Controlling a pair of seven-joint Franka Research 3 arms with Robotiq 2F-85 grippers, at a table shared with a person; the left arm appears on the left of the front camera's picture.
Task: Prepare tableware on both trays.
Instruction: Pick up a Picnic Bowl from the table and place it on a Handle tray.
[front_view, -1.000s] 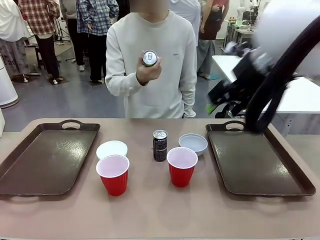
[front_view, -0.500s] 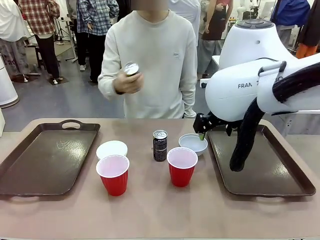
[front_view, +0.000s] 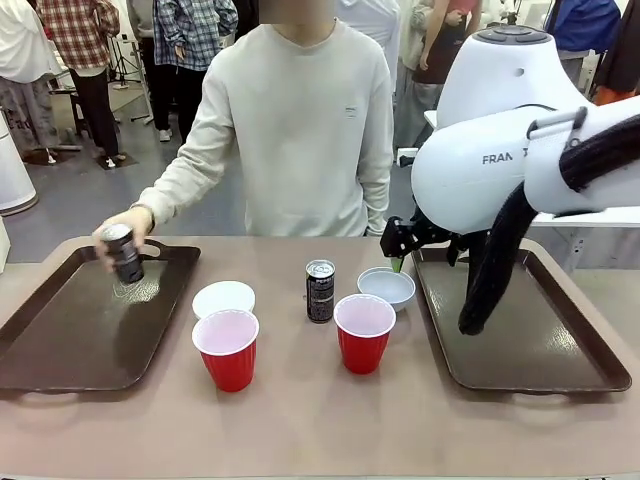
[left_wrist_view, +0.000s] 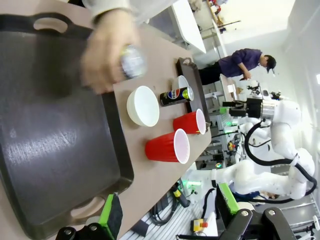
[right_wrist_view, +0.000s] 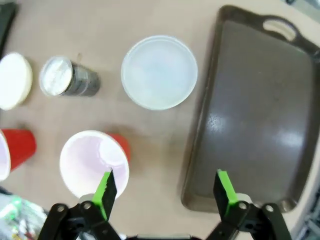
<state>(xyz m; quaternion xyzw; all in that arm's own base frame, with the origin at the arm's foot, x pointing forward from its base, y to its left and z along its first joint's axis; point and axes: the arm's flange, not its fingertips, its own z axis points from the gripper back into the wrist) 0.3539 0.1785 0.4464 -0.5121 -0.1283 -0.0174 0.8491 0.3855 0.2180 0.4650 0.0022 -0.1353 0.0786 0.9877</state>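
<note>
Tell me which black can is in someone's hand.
The can gripped by the person's hand above the left tray; the other can stands untouched mid-table.

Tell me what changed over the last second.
The person's hand brought its can down from chest height to the left tray, still gripping it. The right arm swung in from the right; its pincer, open, now hangs by the bowl beside the right tray. Nothing was grasped or released. The left cup, right cup, standing can and other bowl stayed put.
</note>
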